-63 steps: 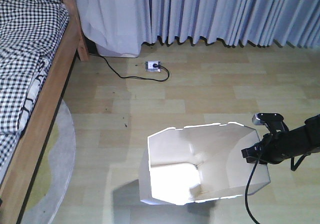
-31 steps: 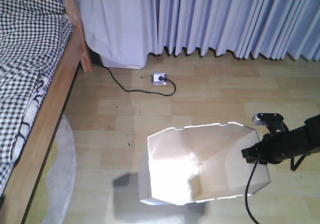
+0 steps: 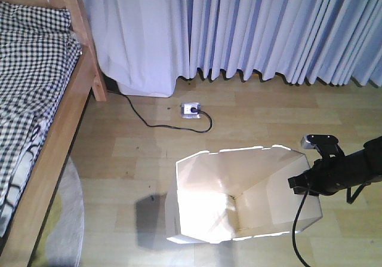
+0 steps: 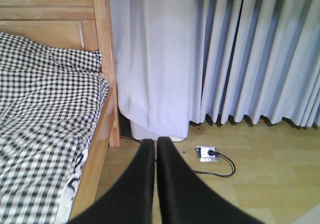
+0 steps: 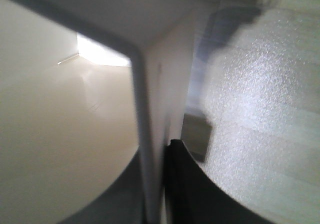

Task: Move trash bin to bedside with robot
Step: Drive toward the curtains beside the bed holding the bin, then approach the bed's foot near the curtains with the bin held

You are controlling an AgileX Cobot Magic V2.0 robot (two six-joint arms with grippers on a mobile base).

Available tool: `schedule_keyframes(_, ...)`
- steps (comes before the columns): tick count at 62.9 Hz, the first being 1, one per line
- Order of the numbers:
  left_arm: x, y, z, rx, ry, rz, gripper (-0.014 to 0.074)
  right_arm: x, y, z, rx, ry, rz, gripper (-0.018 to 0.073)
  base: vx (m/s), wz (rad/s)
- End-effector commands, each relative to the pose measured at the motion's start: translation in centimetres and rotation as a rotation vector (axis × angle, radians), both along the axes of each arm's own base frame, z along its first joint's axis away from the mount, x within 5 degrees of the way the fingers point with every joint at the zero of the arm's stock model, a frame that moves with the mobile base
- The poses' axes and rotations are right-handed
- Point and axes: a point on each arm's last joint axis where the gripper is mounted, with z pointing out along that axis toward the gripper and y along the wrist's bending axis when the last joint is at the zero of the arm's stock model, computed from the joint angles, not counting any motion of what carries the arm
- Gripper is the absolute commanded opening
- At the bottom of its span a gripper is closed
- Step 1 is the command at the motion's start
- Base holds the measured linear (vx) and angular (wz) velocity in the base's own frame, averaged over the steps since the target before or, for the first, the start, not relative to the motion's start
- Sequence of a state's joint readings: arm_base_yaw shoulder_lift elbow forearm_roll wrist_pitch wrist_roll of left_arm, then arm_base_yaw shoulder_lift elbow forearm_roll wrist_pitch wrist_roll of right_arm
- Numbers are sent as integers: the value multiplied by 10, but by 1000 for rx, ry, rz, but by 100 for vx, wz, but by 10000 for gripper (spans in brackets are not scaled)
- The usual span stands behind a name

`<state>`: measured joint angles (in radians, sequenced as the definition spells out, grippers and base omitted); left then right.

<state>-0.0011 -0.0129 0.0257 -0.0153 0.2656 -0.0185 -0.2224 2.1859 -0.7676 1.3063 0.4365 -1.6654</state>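
The right gripper (image 3: 303,182) jaws clench the trash bin (image 3: 239,180) by its thin rim, likely for hauling to the bedside (image 3: 36,100) far to their left, while the left gripper (image 4: 154,143) jaws sit pressed together, empty.

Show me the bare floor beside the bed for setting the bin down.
Free: the wood floor between bed frame and trash bin. Crowded: power strip and cable near the curtain; rug by the frame.

Bin (image 3: 203,177) wall between right gripper (image 5: 155,153) jaws; bed (image 3: 36,100) well left of jaws; power strip (image 3: 190,108), curtain (image 3: 268,28) beyond.
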Motion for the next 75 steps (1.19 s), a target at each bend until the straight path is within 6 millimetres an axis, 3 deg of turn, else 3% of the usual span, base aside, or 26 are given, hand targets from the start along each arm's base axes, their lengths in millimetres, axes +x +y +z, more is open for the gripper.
schedule_keyframes(1, 1, 0, 1, -8, -65, 0, -6, 9, 13, 27, 180, -69, -4, -5, 26, -4)
schedule_keyframes(75, 1, 0, 1, -8, -65, 0, -6, 9, 13, 27, 180, -69, -3, -5, 22, 0)
